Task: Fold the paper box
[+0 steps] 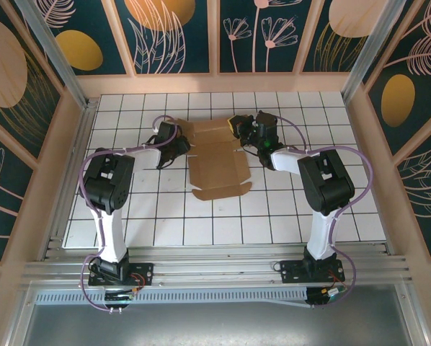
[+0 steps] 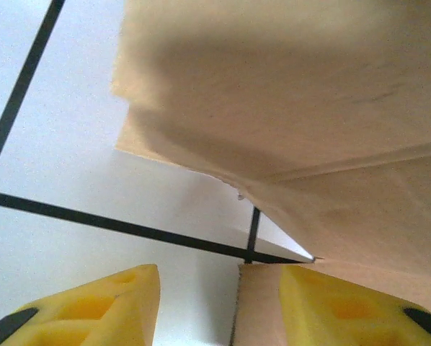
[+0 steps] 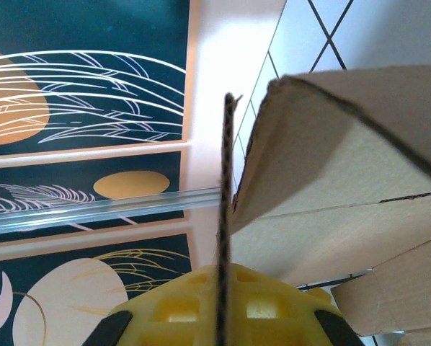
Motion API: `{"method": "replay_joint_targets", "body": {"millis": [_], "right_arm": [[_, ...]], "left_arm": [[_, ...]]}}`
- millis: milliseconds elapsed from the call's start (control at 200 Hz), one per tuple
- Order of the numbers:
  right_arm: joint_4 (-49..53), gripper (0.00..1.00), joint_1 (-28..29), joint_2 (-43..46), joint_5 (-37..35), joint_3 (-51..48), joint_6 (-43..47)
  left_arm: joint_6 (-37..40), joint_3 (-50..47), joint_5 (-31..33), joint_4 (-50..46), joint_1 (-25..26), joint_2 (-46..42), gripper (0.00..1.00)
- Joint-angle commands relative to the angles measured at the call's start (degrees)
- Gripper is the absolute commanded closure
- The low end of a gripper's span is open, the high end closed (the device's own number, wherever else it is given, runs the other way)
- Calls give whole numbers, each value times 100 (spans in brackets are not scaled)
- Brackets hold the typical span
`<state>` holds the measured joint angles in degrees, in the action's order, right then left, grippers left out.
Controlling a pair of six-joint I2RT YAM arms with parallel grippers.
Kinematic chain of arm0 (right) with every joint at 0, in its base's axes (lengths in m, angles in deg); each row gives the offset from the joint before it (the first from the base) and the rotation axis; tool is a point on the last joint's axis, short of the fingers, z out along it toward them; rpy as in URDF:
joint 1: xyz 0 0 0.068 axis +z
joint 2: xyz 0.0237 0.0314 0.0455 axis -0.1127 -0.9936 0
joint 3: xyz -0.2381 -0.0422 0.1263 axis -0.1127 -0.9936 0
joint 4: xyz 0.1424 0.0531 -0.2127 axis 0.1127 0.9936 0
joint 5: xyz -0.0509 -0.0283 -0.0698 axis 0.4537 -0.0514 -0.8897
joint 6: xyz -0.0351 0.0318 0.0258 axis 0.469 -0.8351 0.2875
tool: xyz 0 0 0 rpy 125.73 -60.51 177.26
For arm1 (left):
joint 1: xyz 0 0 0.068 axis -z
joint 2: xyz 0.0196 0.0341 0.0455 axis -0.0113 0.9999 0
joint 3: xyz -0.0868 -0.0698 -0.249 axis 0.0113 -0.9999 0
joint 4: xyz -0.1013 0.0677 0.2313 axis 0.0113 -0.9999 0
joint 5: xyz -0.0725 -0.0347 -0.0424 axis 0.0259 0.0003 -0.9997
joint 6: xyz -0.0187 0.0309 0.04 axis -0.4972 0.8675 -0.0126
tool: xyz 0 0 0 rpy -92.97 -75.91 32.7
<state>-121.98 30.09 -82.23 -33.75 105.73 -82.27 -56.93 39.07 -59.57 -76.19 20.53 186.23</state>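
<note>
The tan paper box (image 1: 215, 162) lies mostly flat on the tiled table, with its far flaps raised. My left gripper (image 1: 174, 150) is at the box's left edge. In the left wrist view its yellow fingers (image 2: 93, 303) stand apart, so the left gripper (image 2: 219, 310) is open. A cardboard flap (image 2: 262, 306) rests against the right finger only. My right gripper (image 1: 243, 128) is at the box's far right corner. In the right wrist view the right gripper (image 3: 223, 303) is shut on a thin flap (image 3: 228, 202) seen edge-on, and a raised panel (image 3: 331, 166) stands beside it.
White table (image 1: 287, 216) with a black grid, walled by a peach rim (image 1: 215, 85) at the back and on both sides. An aluminium rail (image 1: 201, 270) runs along the near edge by the arm bases.
</note>
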Motion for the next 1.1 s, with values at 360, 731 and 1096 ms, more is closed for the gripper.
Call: {"method": "replay_joint_targets", "body": {"millis": [360, 731, 1096], "right_arm": [[551, 98, 15, 8, 8, -31, 153], [489, 98, 61, -74, -10, -48, 126], [472, 98, 66, -97, -1, -78, 114]], "left_arm": [[-427, 212, -1694, 384, -58, 261, 67], [-638, 266, -3559, 1460, -53, 99, 74], [-979, 36, -3549, 1800, -46, 597, 69]]}}
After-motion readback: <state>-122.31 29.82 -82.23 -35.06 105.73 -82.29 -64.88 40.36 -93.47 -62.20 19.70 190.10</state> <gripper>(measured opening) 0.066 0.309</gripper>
